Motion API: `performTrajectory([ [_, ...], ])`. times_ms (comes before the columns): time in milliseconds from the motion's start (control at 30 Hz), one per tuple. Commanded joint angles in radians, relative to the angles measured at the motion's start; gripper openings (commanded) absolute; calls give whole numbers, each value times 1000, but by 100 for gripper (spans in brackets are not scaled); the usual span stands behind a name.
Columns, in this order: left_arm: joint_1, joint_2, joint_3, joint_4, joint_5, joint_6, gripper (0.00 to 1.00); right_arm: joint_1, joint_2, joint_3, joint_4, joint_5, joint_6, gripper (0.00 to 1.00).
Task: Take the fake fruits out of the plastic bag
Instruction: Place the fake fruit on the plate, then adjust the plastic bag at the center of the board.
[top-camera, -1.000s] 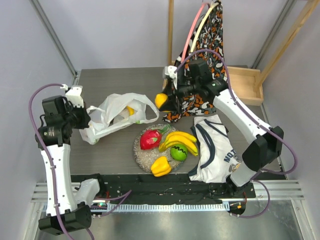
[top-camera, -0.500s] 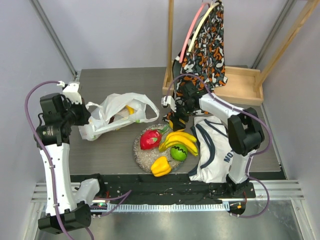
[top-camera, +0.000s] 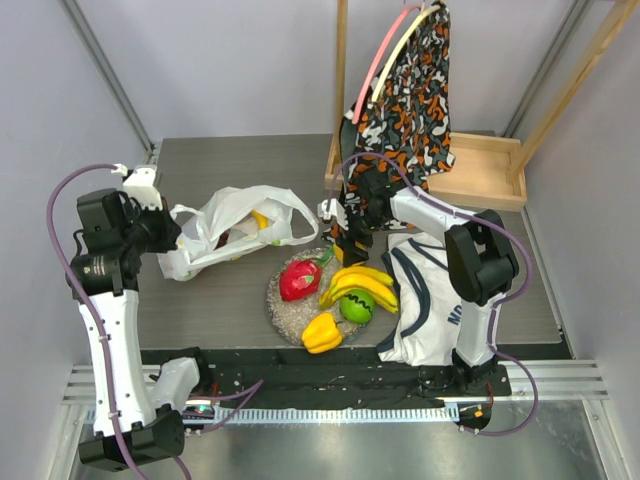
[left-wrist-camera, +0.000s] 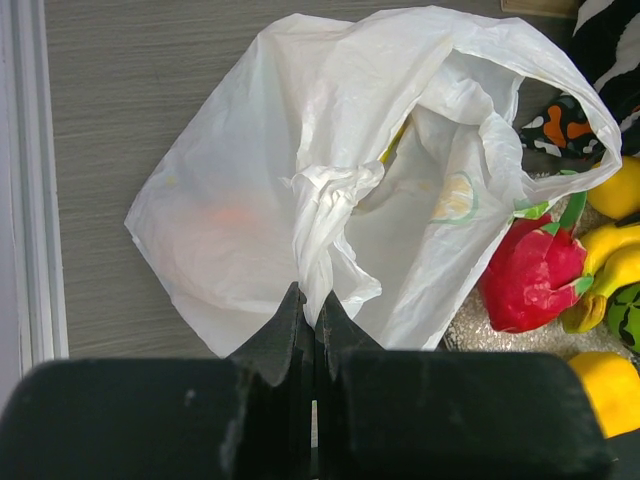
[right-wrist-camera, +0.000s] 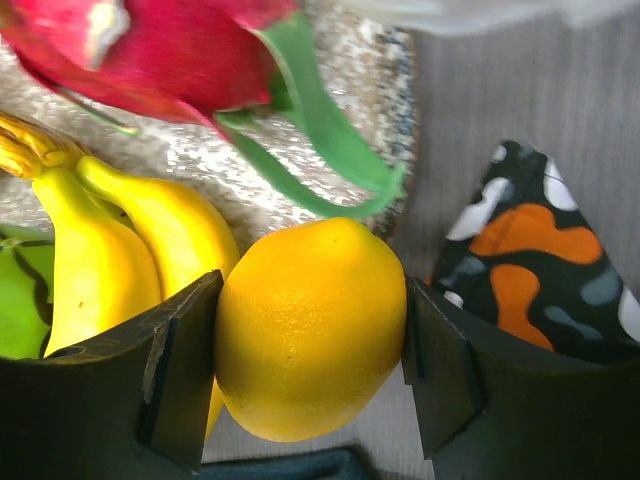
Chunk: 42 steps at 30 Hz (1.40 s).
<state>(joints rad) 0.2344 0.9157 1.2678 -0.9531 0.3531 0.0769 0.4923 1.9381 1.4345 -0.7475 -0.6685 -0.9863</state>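
Enclosure: pale grey walls on three sides, dark wood-grain table (top-camera: 230, 160), black base strip (top-camera: 330, 375) along the near edge. A wooden tray (top-camera: 480, 165) sits at the far right, and an orange-black patterned cloth bag (top-camera: 405, 90) hangs above it.

Left gripper (left-wrist-camera: 308, 300): jaws pressed together, pinching a twisted fold of the plastic bag (left-wrist-camera: 250, 230). The bag spreads away from the fingers toward mid-table with its mouth and handle loop on the plate side. A yellow fruit (top-camera: 262, 220) shows in the mouth. A faint orange tint shows through the film in the left wrist view; I cannot tell what it is.

Right gripper (right-wrist-camera: 308, 325): clamped on a lemon (right-wrist-camera: 300, 300), one finger on each side. The lemon is at the rim of the speckled plate (top-camera: 285, 310), against the bananas (right-wrist-camera: 130, 250), with the red fruit (right-wrist-camera: 150, 50) and its green leaf just beyond. Whether the lemon touches the table cannot be told.

Also on the plate are a green ball (top-camera: 356, 306) below the bananas and a yellow pepper (top-camera: 321, 332) at the near rim.

Edges and room: bare tabletop lies behind the bag up to the far wall, and between the bag and the near strip. The right of the plate is crowded, with a white jersey (top-camera: 430, 290) just beside the bananas. A corner of the cloth bag lies close to the lemon.
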Motion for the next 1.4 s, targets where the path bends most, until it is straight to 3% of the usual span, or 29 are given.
performTrajectory([
  [0,13,-3,12,39,34,-20,0,29,-4,38,-81,-69,-109,29],
  [233,19,0,8,48,44,-26,0,51,42,47,-107,-46,-141,35],
  [333,22,0,8,48,44,-26,0,51,56,60,-107,-49,-144,48],
  [400,22,2,10,48,49,-26,0,49,58,69,-115,-54,-146,99],
  [667,20,-8,-10,43,57,-22,0,43,-111,133,-135,-111,-71,100],
  [833,22,-18,-27,39,64,-26,0,48,-195,204,-84,-186,99,100],
  [900,23,-27,-31,30,75,-28,0,57,-211,228,9,-218,184,100],
  [933,22,-29,-30,18,78,-26,0,60,-214,231,58,-229,302,100],
  [1033,22,-46,-25,-7,86,-13,0,87,-211,211,311,-261,530,92],
  [1133,22,-66,-31,-30,118,12,0,149,-170,198,567,-220,658,90],
  [1367,22,-129,-28,-78,109,55,0,319,34,312,672,-97,664,76],
])
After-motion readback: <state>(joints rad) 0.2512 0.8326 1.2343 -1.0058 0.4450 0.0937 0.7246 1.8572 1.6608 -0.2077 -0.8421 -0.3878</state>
